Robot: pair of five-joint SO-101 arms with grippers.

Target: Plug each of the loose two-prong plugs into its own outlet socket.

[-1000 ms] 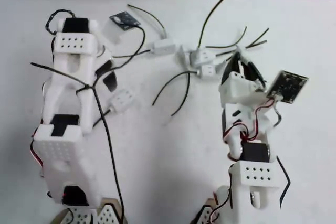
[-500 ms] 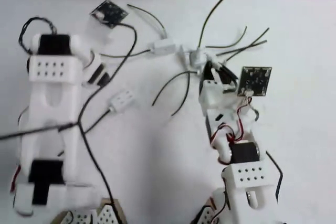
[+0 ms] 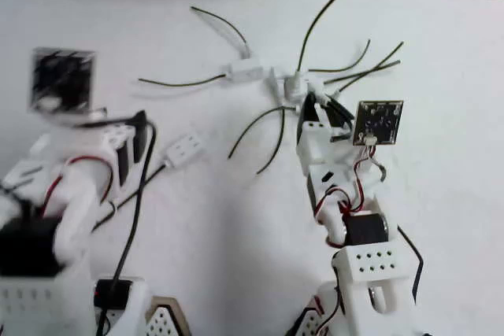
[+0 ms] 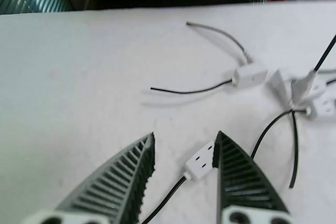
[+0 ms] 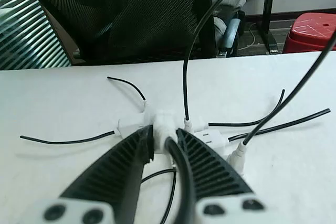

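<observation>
A white outlet socket (image 3: 183, 149) on a black cord lies left of centre. My left gripper (image 3: 136, 144) sits open just left of it. In the left wrist view the socket (image 4: 202, 161) lies on the table between the open fingers, close to one fingertip (image 4: 223, 148) of the left gripper (image 4: 184, 142). Several white two-prong plugs (image 3: 295, 84) with black wire stubs cluster at centre back. My right gripper (image 3: 313, 105) sits at that cluster. In the right wrist view the right gripper (image 5: 164, 134) is shut on a white plug (image 5: 165, 121), whose wire runs back between the fingers.
A white connector (image 3: 244, 71) with two wire stubs lies left of the cluster, also seen as the connector (image 4: 249, 74) from the left wrist. More plugs (image 5: 212, 140) and loose black wires (image 3: 264, 127) spread around the right gripper. Chairs stand beyond the table's far edge (image 5: 79, 66).
The left arm has swung back toward the near left, bringing its gripper beside the socket. The right gripper moved left onto the plug cluster, then held still.
</observation>
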